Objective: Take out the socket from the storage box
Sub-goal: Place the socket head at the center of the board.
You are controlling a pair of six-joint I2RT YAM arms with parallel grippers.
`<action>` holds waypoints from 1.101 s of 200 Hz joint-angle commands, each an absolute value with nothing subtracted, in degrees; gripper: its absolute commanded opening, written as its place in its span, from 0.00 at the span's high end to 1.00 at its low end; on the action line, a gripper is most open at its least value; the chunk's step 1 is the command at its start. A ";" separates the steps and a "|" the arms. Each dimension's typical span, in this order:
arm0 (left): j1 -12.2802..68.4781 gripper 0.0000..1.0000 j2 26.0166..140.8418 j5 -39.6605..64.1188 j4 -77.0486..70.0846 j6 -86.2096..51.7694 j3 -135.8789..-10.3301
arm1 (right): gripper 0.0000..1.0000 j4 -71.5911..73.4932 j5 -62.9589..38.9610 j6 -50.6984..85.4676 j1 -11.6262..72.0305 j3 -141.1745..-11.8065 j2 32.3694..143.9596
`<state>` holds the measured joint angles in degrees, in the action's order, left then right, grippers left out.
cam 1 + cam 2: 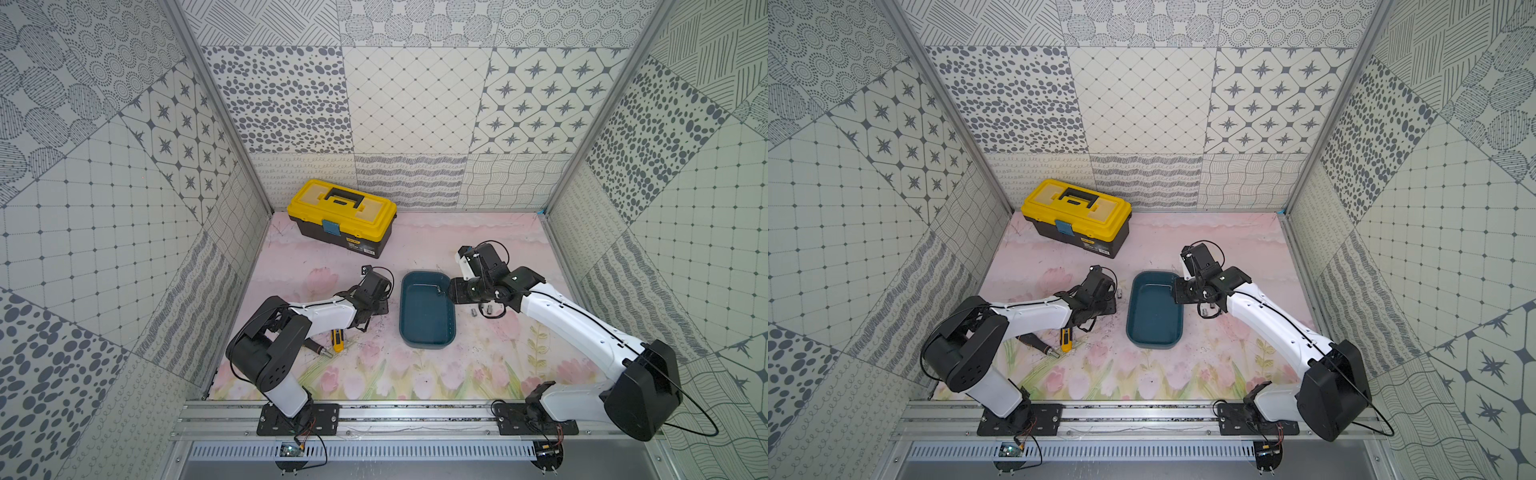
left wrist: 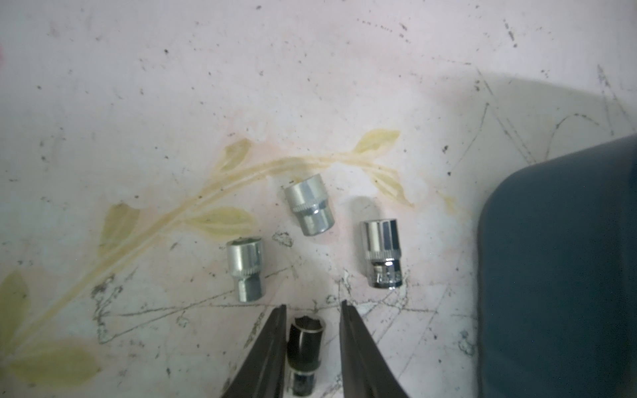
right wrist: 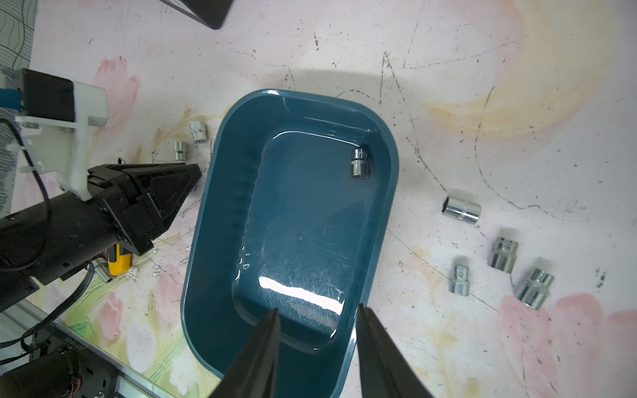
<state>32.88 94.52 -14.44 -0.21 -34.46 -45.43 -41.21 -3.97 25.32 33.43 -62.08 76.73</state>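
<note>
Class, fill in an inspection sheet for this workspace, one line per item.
Surface: floral mat, scratched, speckled.
Job's things: box holds one socket; loose sockets lie on the mat either side.
Clutter: toolbox, shut; yellow knife; dark tool.
Grippers: left gripper open, shaded socket lying between its jaws; right gripper open, empty, over the box.
Cables: black loops at wrists and bases.
Surroundings: patterned walls; metal rail in front.

Socket [image 3: 360, 162] in far right corner of storage box [image 1: 428, 343], loose sockets [image 3: 461, 210] on table [image 1: 415, 374] either side, toolbox [image 1: 343, 216] behind, leftward
</note>
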 commanded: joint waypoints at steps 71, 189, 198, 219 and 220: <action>32.39 0.67 90.05 -13.71 0.11 -33.85 -46.39 | 0.58 -38.39 -3.54 26.19 34.61 -64.86 79.47; 31.73 0.54 76.55 -12.21 9.00 -33.89 -47.58 | 0.58 -39.25 3.35 27.28 39.10 -72.81 91.75; 31.73 0.53 75.71 -12.30 9.20 -33.84 -47.27 | 0.58 -39.70 5.05 27.95 39.40 -73.47 93.14; 31.51 0.51 74.47 -12.39 9.31 -33.47 -46.55 | 0.58 -40.37 7.89 29.95 40.03 -74.84 95.79; 31.49 0.51 74.46 -12.39 9.31 -33.44 -46.52 | 0.58 -40.36 8.03 30.01 40.05 -74.86 95.93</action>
